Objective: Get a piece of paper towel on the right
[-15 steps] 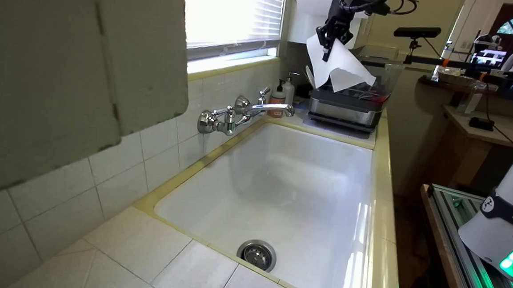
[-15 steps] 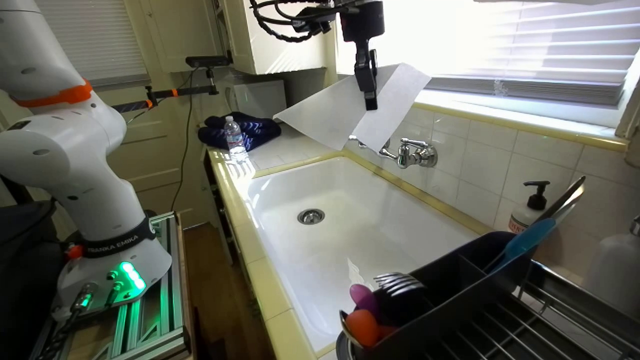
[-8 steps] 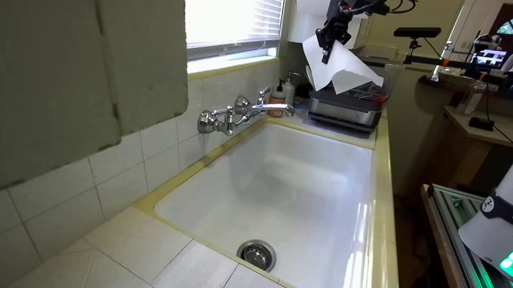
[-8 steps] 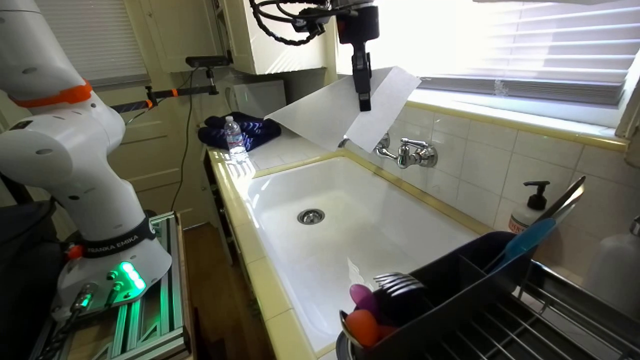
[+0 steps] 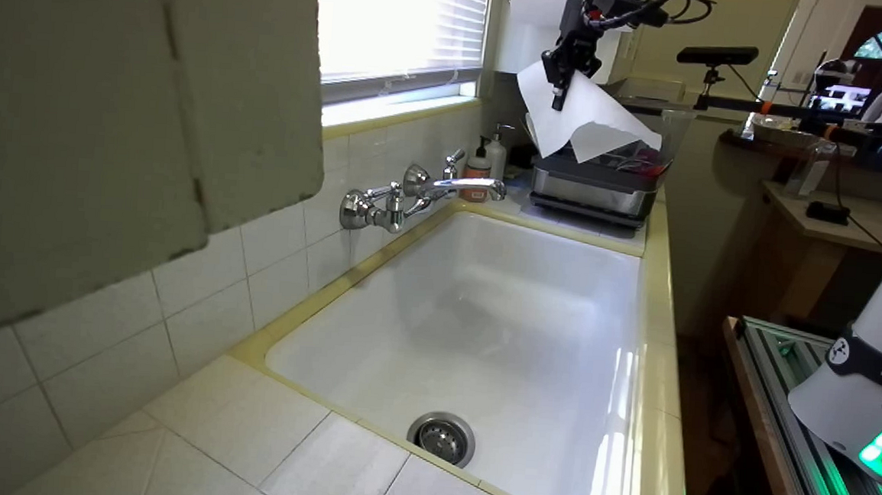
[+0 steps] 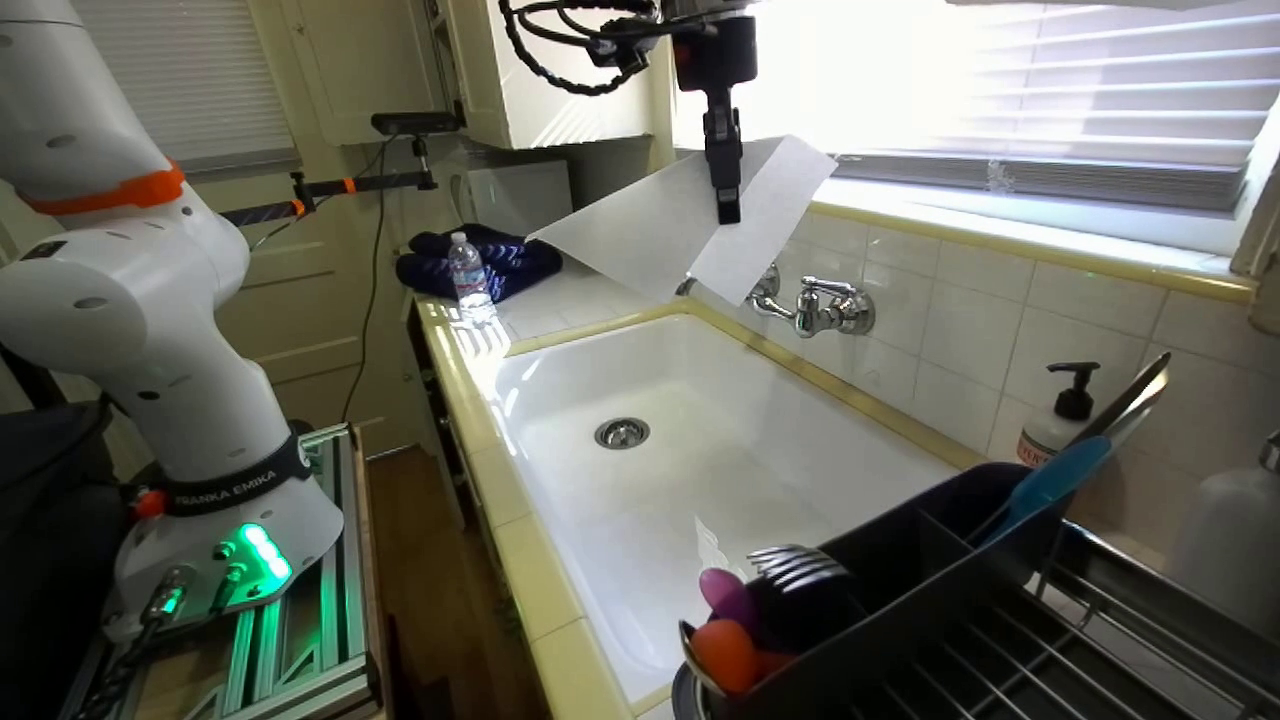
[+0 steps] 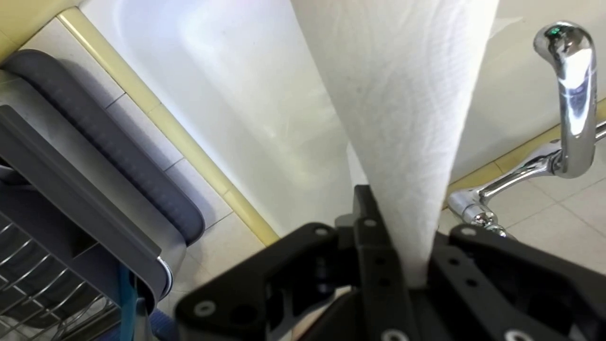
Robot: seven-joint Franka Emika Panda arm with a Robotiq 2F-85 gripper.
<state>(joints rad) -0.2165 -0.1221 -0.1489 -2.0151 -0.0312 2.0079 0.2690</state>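
Note:
The piece of paper towel is a creased white sheet; it shows in both exterior views (image 5: 599,108) (image 6: 640,230) and in the wrist view (image 7: 402,94). It is draped and folded, with flaps hanging to both sides of the fingers. My gripper (image 5: 558,101) is shut on it and points down, high above the sink, as an exterior view (image 6: 729,212) also shows. In the wrist view the sheet runs between the gripper's fingers (image 7: 393,213) and partly hides one of them. The sheet is clear of the counter and sink.
The white sink (image 5: 481,342) lies below, with the chrome faucet (image 5: 456,183) at the tiled wall. A dark dish rack with utensils (image 6: 930,590) stands at one sink end, with soap bottles (image 5: 477,177) near it. A water bottle (image 6: 469,275) and dark cloth (image 6: 520,260) lie at the opposite end.
My gripper has moved slightly down and, in an exterior view, a little to the left, carrying the paper towel. Over the last half second it has hardly moved.

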